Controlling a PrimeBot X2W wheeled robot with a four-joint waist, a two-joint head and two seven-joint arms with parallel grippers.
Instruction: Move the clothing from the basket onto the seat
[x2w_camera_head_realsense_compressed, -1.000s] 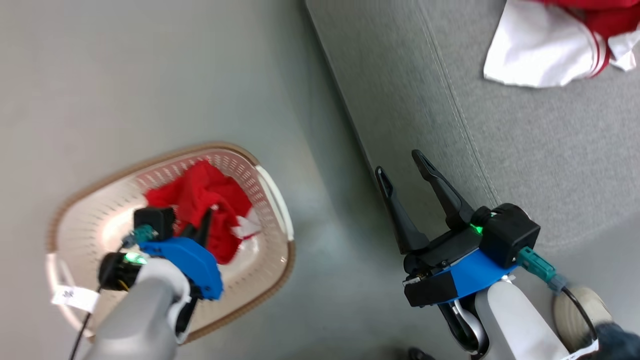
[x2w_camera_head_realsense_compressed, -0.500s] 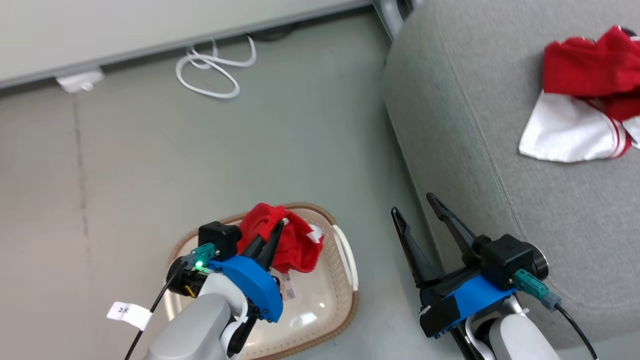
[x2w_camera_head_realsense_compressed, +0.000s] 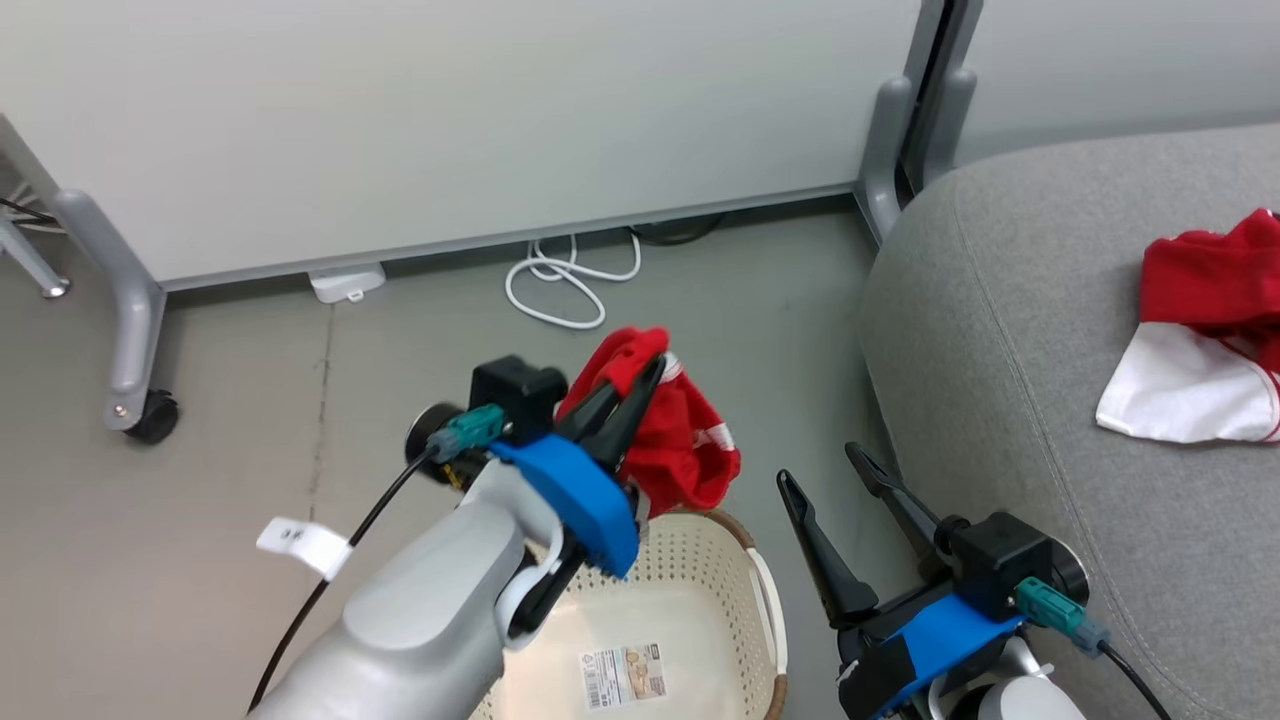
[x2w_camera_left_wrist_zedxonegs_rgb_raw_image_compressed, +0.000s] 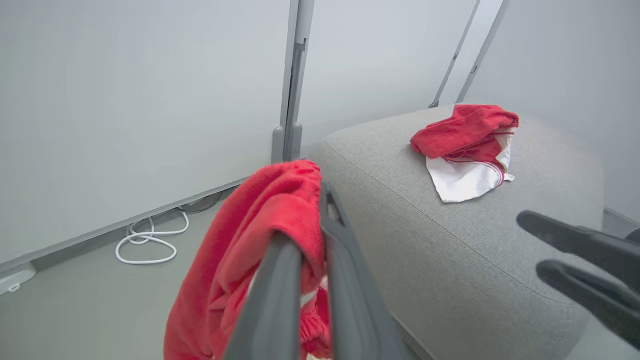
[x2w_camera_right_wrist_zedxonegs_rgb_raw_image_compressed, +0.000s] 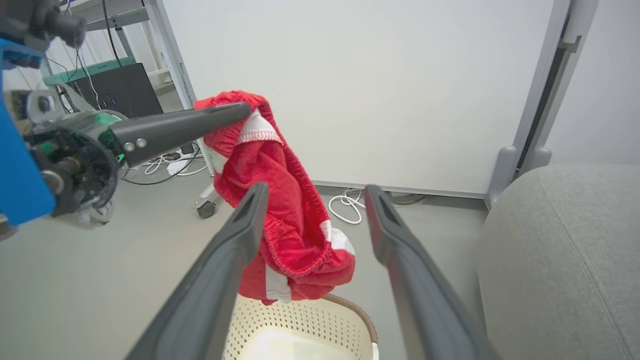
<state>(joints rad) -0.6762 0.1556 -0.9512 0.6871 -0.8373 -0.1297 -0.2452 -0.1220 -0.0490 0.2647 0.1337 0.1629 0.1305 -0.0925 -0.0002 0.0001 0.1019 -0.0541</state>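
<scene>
Above the basket (x2w_camera_head_realsense_compressed: 700, 560), its sticker (x2w_camera_head_realsense_compressed: 622, 676) illegible, the left end effector (x2w_camera_head_realsense_compressed: 650, 366) pinches red clothing (x2w_camera_head_realsense_compressed: 685, 450); the right end effector (x2w_camera_head_realsense_compressed: 820, 467) gapes empty.

Left gripper (x2w_camera_head_realsense_compressed: 655, 365): two long, tapered dark grey fingers, slotted near the tips.
Screws (x2w_camera_right_wrist_zedxonegs_rgb_raw_image_compressed: 131, 145): two, small and silver, at one left finger's base.
Right gripper (x2w_camera_head_realsense_compressed: 820, 467): matching dark fingers on a black base.
Left wrist cover (x2w_camera_head_realsense_compressed: 575, 495): bright blue, rounded.
Camera block (x2w_camera_head_realsense_compressed: 515, 385): black, boxy.
Connector (x2w_camera_head_realsense_compressed: 470, 428): teal, feeding a thin black cable (x2w_camera_head_realsense_compressed: 330, 590).
Tag (x2w_camera_head_realsense_compressed: 300, 540): white, on that cable.
Forearm (x2w_camera_head_realsense_compressed: 420, 620): smooth pale grey.
</scene>
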